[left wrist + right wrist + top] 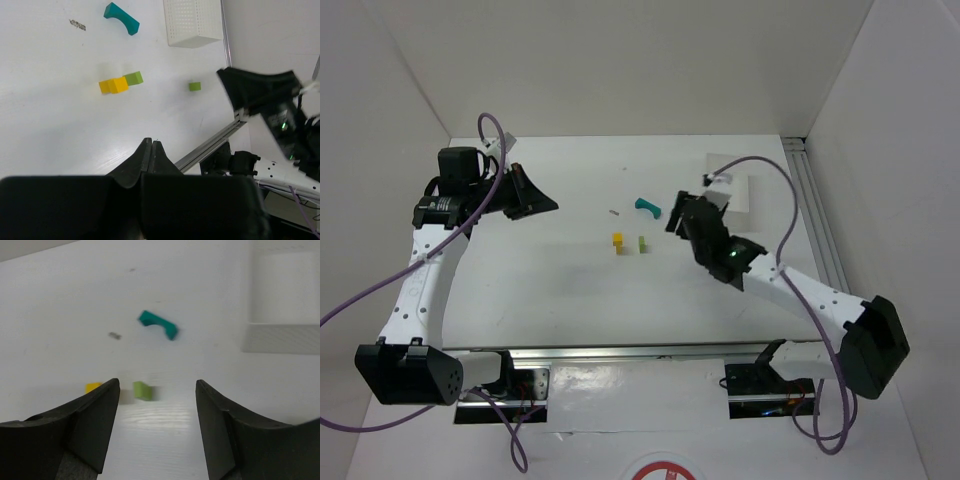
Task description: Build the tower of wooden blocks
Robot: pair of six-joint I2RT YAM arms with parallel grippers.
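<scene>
Wood block tower [116, 85]: unbuilt, its pieces lying loose on the white table [570, 290].

- Teal arch [647, 207]: on its side, alone, well apart from the other pieces and between them and the far wall.
- Yellow block [113, 85]: mid-table. Whether it is one long piece or two set together cannot be told. In the right wrist view a finger cuts off half of it.
- Green block [133, 78]: beside the yellow block, with a small gap between them.
- Second green block [195, 86]: smaller in view, lying apart toward the right arm [272, 107]. Which green piece shows in the blurred right wrist view cannot be told.
- Grey scrap [77, 24]: near the arch, too small to identify.
- Tray [192, 25]: white and perforated, just beyond the arch. Its top is cut off by the frame edge, and from overhead the right arm partly covers it.
- Left gripper [151, 145]: fingers pressed together, nothing between them, held off to the left of the pieces.
- Right gripper [157, 385]: fingers spread wide, nothing between them, just beside the arch and above the table.
</scene>
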